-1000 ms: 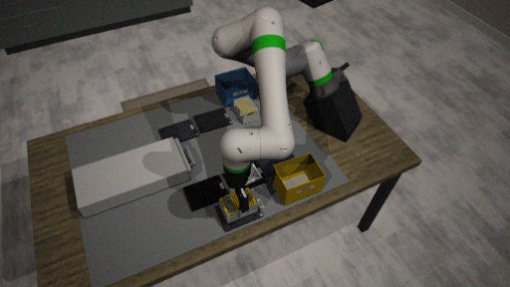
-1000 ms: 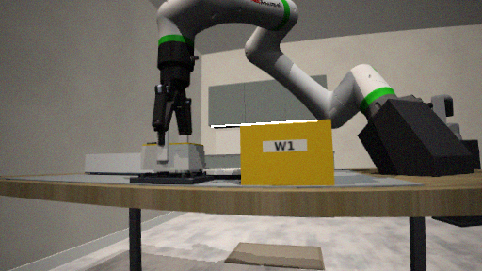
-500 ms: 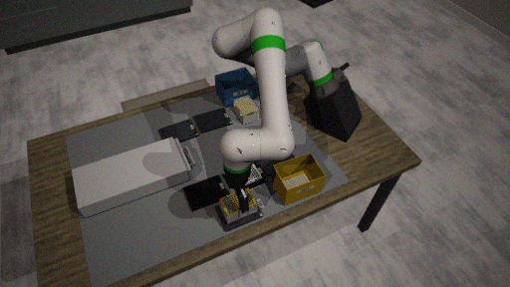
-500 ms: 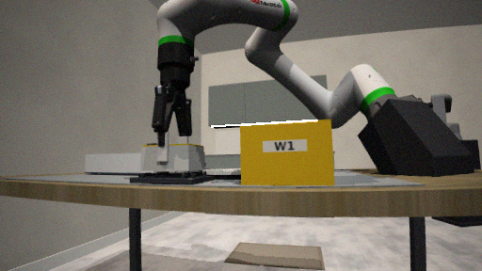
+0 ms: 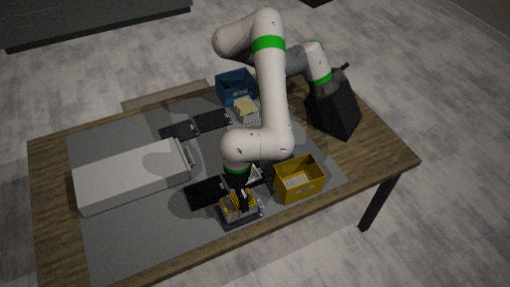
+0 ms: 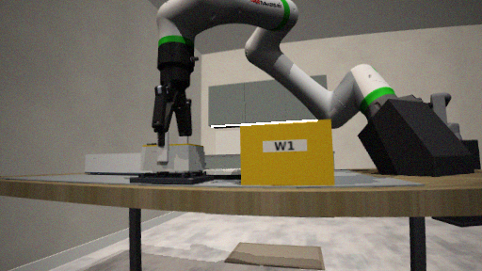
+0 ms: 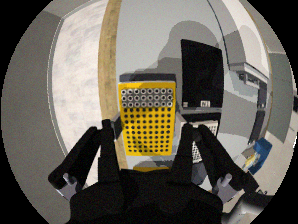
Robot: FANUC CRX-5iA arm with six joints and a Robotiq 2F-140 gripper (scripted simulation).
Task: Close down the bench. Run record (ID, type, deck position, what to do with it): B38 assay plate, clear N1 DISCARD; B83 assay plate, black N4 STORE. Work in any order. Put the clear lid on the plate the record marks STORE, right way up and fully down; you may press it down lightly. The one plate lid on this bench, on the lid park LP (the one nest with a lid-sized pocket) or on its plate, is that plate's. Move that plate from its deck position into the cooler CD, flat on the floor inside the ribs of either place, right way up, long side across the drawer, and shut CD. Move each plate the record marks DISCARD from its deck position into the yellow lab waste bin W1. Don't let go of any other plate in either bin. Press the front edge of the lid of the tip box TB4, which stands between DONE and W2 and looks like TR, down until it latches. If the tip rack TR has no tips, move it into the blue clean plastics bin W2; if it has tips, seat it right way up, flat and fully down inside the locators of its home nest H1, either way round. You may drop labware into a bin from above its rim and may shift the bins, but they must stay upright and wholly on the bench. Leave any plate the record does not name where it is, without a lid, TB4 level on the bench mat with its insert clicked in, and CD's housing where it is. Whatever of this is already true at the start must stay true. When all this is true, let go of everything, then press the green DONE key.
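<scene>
Fingers [image 6: 172, 126] are clamped across the yellow-topped tip rack TR [image 5: 237, 205], which sits low on its dark home nest H1 [image 6: 170, 179] beside waste bin W1 [image 6: 286, 152], evidently being seated flat inside the locators.

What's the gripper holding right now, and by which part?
The gripper is shut on the grey tip rack with the yellow perforated top, one finger on each of two opposite side walls, above its dark nest.
</scene>
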